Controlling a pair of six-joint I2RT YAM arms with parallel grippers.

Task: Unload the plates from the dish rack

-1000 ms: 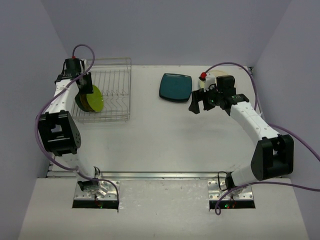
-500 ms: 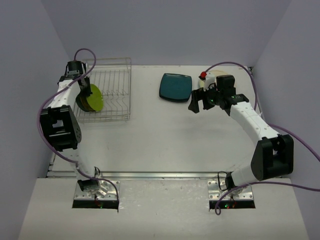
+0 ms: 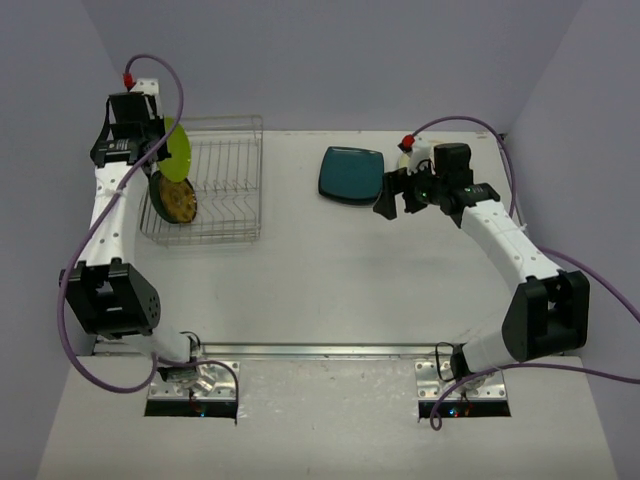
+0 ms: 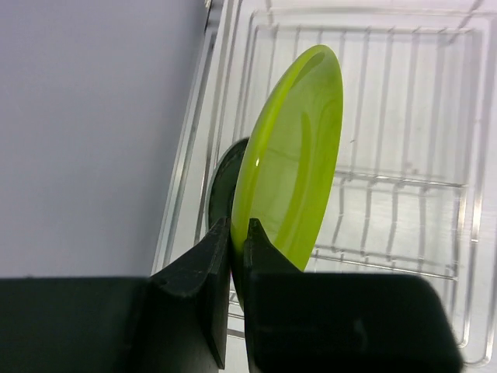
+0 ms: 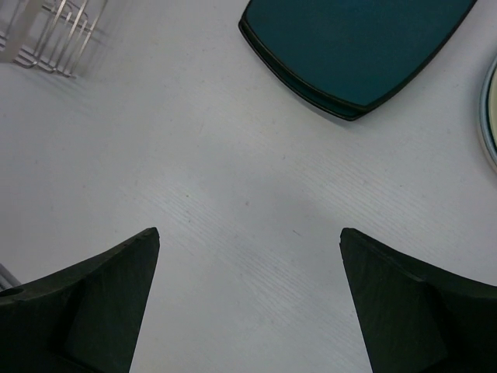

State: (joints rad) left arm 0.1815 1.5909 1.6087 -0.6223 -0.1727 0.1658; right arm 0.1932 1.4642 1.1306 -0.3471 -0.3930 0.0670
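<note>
L gripper (image 4: 238, 233) pinches glossy yellow-green round plate (image 4: 299, 148).

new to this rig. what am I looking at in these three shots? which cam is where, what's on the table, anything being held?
It is a two-armed robot: a left arm and a right arm, bolted at the near edge of a white table. The wide picture comes from a fixed camera above and behind them. The other two come from cameras on the wrists, each looking out past its own black fingers.

The left gripper is pinched shut on the rim of a yellow-green plate, held on edge above the wire dish rack. The right gripper is open and holds nothing. It hovers over bare table.

A dark teal plate lies flat on the table. A cream plate is next to it, mostly hidden by the right arm in the wide picture.
</note>
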